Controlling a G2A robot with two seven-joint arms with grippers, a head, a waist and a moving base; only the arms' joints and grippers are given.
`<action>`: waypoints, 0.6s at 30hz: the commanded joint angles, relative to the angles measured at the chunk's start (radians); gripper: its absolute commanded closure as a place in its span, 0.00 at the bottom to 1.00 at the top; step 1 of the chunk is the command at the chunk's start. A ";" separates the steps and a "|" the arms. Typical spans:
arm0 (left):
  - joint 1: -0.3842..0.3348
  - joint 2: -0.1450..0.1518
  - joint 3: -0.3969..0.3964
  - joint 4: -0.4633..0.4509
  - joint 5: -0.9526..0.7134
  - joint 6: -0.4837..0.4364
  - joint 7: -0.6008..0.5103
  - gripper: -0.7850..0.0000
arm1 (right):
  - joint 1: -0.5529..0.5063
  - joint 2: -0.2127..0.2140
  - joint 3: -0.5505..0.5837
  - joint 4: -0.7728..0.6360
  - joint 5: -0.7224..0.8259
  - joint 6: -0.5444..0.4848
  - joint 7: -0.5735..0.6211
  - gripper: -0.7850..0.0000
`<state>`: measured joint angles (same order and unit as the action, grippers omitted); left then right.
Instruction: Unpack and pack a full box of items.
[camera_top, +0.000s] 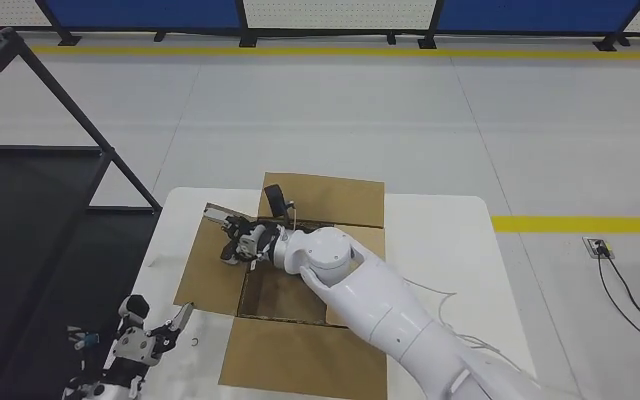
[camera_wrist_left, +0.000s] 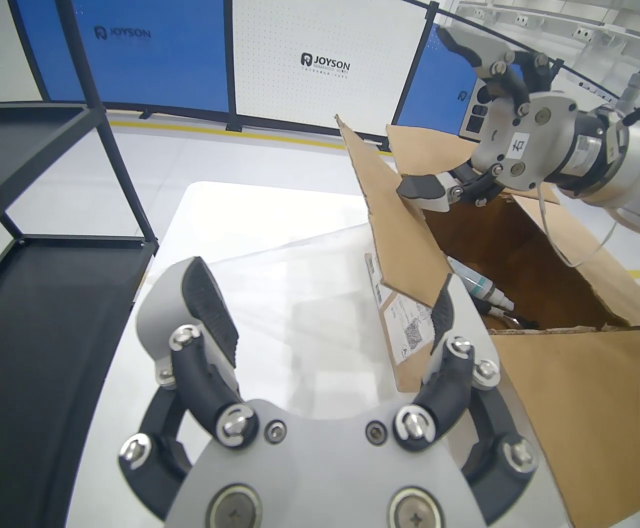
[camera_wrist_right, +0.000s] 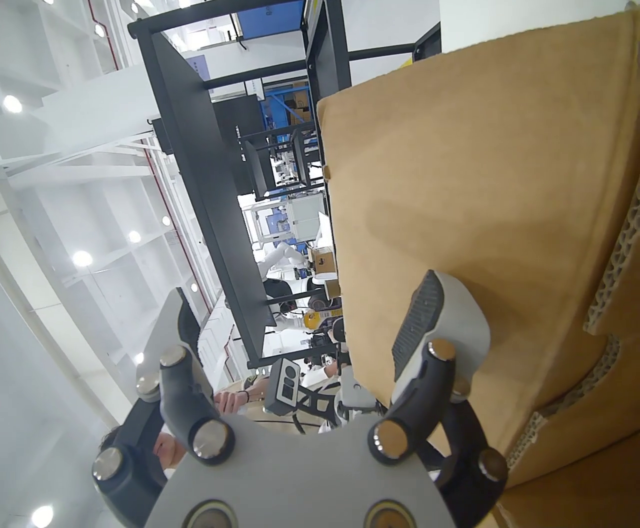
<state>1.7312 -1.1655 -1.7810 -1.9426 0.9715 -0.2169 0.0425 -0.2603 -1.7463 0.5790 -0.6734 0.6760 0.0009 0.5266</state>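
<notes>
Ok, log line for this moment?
right gripper open at raised flap of brown cardboard box | left gripper open above white table

Printed label (camera_wrist_left: 407, 325) on box (camera_wrist_left: 550, 380); logos (camera_wrist_left: 325, 62) on partition panels (camera_wrist_left: 280, 30).

The box (camera_wrist_right: 475, 175) is matt brown cardboard, faintly fuzzy on its faces, with rough corrugated fluting along the cut edges. A white paper label (camera_wrist_left: 405, 320) is on one side wall. The table (camera_wrist_left: 280, 280) is white, smooth and glossy, mirroring the light. The shelf (camera_wrist_left: 65, 310) looks like matt black metal. The left gripper (camera_wrist_left: 325, 285) has a brushed metal plate, black plastic links, shiny screws and ribbed, rubbery black pads (camera_wrist_left: 212, 310).
</notes>
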 joint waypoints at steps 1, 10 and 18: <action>-0.025 -0.001 0.010 0.010 0.007 0.025 -0.018 0.00 | 0.000 -0.005 0.005 0.010 -0.003 -0.007 0.017 0.00; -0.090 -0.004 0.047 0.081 0.055 0.069 -0.053 0.00 | -0.032 -0.001 0.065 -0.009 -0.039 -0.152 0.009 0.00; -0.123 -0.006 0.070 0.143 0.081 0.079 -0.062 0.00 | -0.156 0.064 0.202 -0.174 -0.113 -0.277 -0.023 0.00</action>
<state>1.6114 -1.1712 -1.7142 -1.8058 1.0504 -0.1397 -0.0214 -0.4000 -1.6903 0.7642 -0.8230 0.5738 -0.2808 0.5028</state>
